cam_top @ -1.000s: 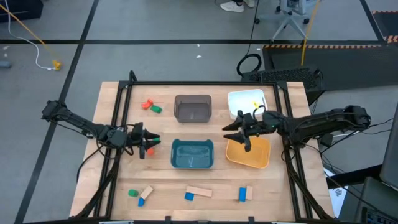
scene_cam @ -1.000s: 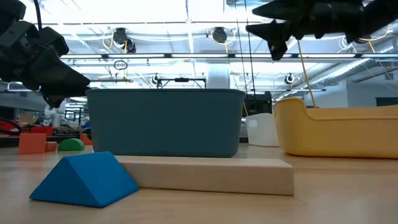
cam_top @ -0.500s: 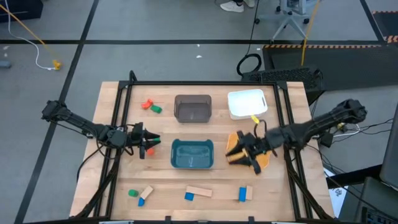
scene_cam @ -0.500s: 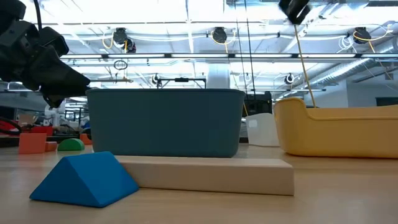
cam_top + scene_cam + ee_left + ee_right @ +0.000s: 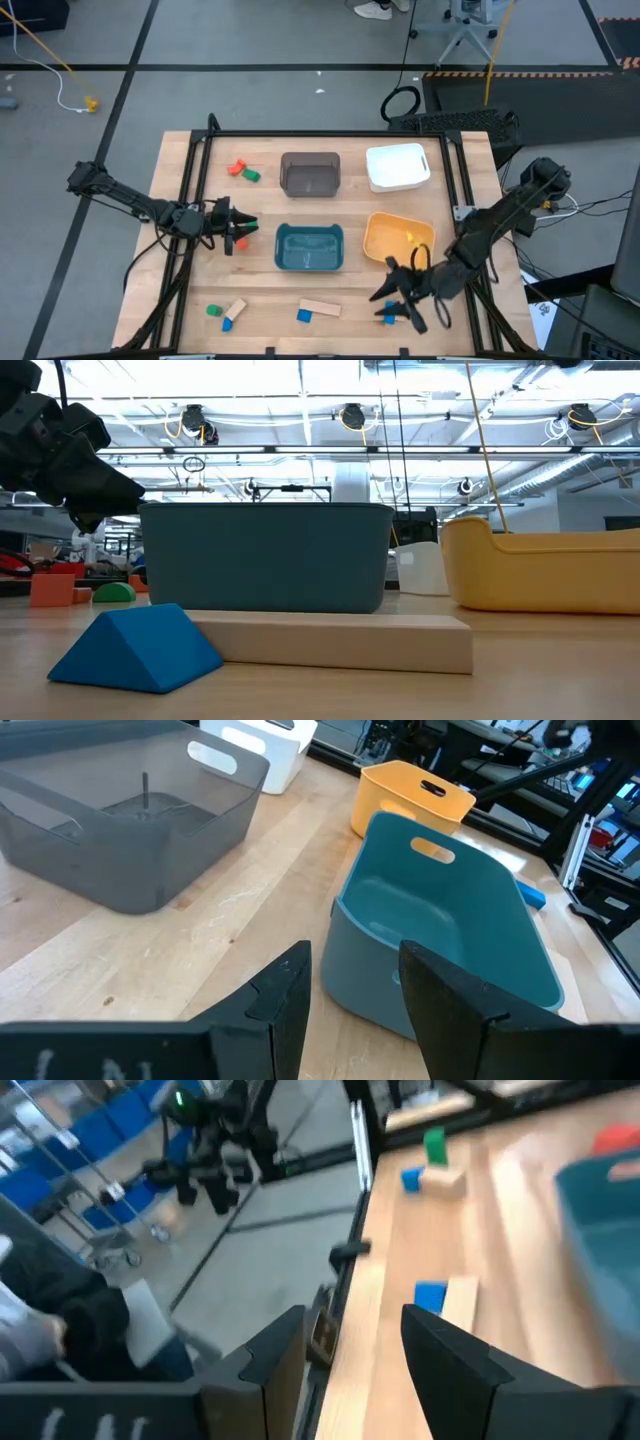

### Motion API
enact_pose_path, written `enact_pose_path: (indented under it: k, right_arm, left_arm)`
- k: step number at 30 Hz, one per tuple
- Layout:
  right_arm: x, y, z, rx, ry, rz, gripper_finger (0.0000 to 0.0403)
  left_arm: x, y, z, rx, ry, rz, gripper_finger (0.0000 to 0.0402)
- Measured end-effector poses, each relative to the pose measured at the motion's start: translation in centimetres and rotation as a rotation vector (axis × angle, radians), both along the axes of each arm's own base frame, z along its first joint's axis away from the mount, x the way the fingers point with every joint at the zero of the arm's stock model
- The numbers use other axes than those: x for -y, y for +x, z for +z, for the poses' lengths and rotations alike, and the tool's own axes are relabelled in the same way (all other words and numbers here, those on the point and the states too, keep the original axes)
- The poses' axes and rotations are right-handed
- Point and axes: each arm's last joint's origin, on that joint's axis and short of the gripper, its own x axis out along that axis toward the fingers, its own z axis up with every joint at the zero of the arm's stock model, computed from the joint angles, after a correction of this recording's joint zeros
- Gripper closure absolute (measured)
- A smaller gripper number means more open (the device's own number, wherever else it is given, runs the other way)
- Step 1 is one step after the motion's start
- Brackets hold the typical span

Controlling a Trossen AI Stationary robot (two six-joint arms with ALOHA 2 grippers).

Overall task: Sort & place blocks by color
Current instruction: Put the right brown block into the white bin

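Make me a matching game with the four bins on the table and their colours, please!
Bins:
1. bin at the far right
2. bin at the far middle
3. bin at the near middle
4. bin beside the right pincer

Colours:
A. teal
B. white
C. yellow
D. grey

Pairs: 1-B, 2-D, 3-A, 4-C
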Motion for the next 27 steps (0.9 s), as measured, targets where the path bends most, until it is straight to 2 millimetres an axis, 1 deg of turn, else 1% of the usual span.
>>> enact_pose_path:
  k: [2, 6, 12, 16, 19, 22, 27]
  right_arm:
    - [-0.6, 0.1, -0.5, -0.072, 0.013, -0.011, 0.0245]
    - [-1.3, -0.2, -2.6, -0.260, 0.050, -0.091, 0.0245]
    - [-2.5, -0.8, -5.0, -0.542, 0.259, -0.176, 0.0245]
    - [-3.3, -1.2, -6.2, -0.669, 0.379, -0.247, 0.0245]
    - [-3.9, -1.7, -7.0, -0.745, 0.436, -0.311, 0.0245]
    - [-4.2, -2.1, -7.4, -0.809, 0.536, -0.407, 0.0245]
    - [-4.1, -3.0, -7.9, -0.880, 0.697, -0.657, 0.0245]
  left_arm:
    - [0.0, 0.0, 0.0, 0.000, 0.000, 0.000, 0.0247]
    - [0.0, 0.0, 0.0, 0.000, 0.000, 0.000, 0.0247]
    - [0.0, 0.0, 0.0, 0.000, 0.000, 0.000, 0.0247]
    - [0.0, 0.0, 0.0, 0.000, 0.000, 0.000, 0.0247]
    - [0.0, 0.0, 0.0, 0.000, 0.000, 0.000, 0.0247]
    - [0.0, 0.0, 0.0, 0.000, 0.000, 0.000, 0.0247]
    - [0.0, 0.0, 0.0, 0.000, 0.000, 0.000, 0.0247]
